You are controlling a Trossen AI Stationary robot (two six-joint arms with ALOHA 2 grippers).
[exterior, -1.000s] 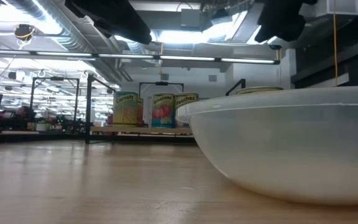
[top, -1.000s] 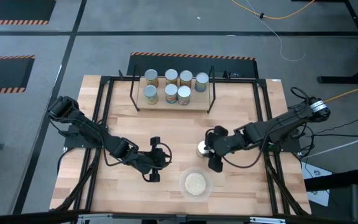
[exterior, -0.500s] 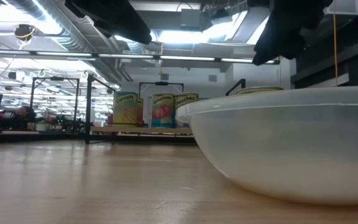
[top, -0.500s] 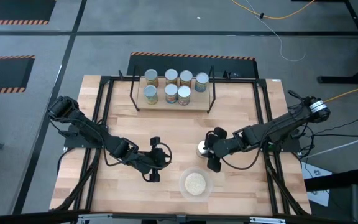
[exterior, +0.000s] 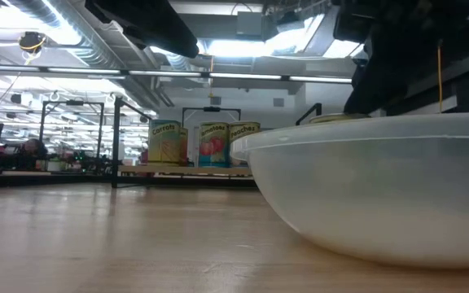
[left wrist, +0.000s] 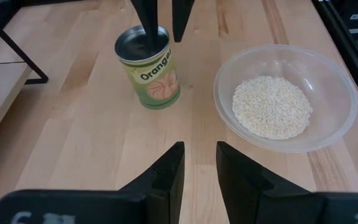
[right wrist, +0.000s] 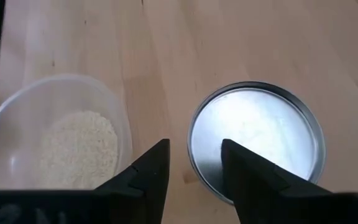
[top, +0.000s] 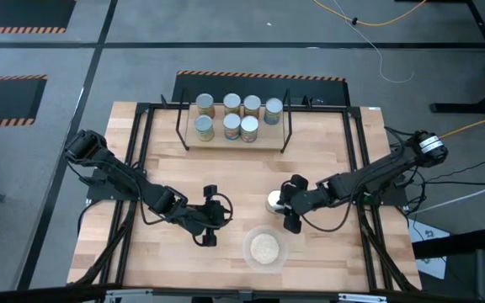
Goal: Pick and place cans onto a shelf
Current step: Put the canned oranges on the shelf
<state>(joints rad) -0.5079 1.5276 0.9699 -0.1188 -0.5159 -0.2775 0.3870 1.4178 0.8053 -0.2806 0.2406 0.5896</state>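
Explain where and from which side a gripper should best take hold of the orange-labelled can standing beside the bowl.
Probably from above, fingers closing across the round side wall of the can. It stands upright with free tabletop around; the bowl sits apart. The right gripper is over its flat lid.

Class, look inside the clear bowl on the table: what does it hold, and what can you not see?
The clear bowl holds a low heap of pale grains, seen also in the high view. The bowl's floor under the heap is covered, so whether anything lies beneath the grains cannot be seen.
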